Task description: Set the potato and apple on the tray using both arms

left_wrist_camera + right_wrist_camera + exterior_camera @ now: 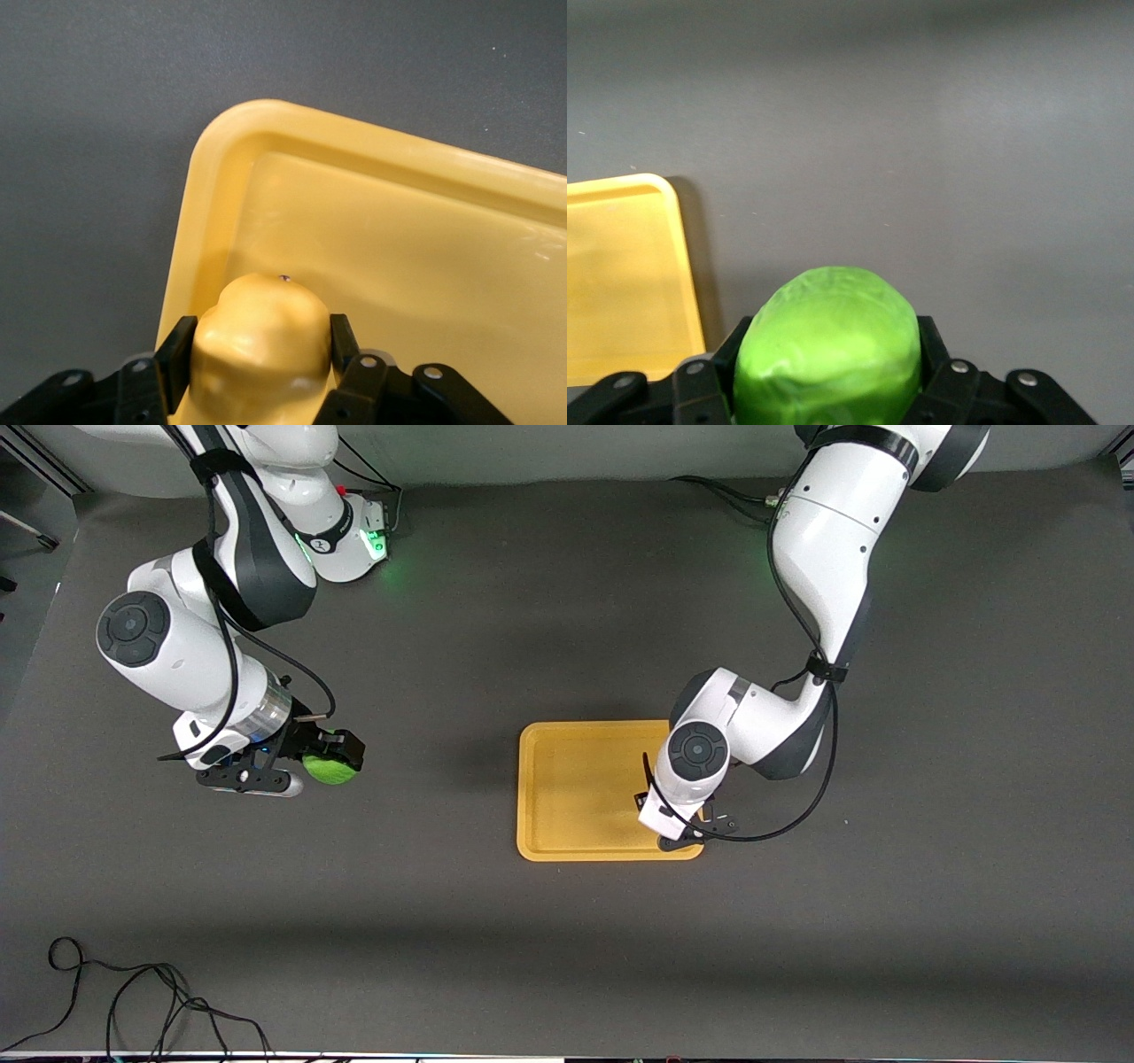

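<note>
The orange-yellow tray (576,793) lies mid-table. My left gripper (257,347) is opening to let go of the lumpy yellow-tan potato (259,350) over the tray (399,257), near one corner. In the front view the left arm's wrist (691,779) covers the potato over the tray's end toward the left arm. My right gripper (341,757) is shut on the round bright green apple (330,769), over bare table toward the right arm's end. The apple also shows in the right wrist view (828,350), between the fingers (935,350), with the tray's edge (629,274) off to one side.
The table is covered by a dark grey mat (532,939). A loose black cable (133,1001) lies at the table's edge nearest the front camera, toward the right arm's end. The right arm's base (354,531) shows a green light.
</note>
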Motion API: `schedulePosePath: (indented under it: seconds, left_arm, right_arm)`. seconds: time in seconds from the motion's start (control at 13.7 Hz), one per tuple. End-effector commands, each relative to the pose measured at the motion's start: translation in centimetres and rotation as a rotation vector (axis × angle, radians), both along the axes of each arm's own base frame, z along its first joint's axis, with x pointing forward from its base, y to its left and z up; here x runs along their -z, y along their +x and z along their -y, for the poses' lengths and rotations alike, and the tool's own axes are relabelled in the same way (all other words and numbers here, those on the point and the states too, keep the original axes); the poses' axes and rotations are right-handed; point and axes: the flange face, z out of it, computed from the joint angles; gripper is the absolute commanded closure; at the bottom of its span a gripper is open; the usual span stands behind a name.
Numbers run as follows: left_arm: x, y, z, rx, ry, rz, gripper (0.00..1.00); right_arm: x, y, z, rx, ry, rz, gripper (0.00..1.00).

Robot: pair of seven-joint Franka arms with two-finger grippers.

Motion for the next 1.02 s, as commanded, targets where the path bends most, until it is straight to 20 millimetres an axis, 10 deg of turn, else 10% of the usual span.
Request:
schedulePosePath:
  seconds: [0.0, 0.22, 0.51, 0.95]
  left_arm:
    - [0.3, -0.2, 0.0, 0.017, 0.006, 0.014, 0.29]
    - [0.6, -0.2, -0.1, 0.025, 0.016, 0.015, 0.0]
    - [-1.7, 0.4, -1.5, 0.024, 0.023, 0.01, 0.0]
    - [-15.1, 5.3, -19.0, 0.254, -0.006, -0.033, 0.0]
  right_arm:
    - [-1.6, 0.9, -3.8, 0.074, 0.052, 0.01, 0.71]
    - [-1.5, 1.4, -9.8, 0.137, 0.121, -0.019, 0.73]
    - [3.2, 2.6, -15.4, 0.236, 0.052, -0.012, 0.73]
    - [9.1, 2.8, -24.2, 0.316, 0.034, 0.003, 0.73]
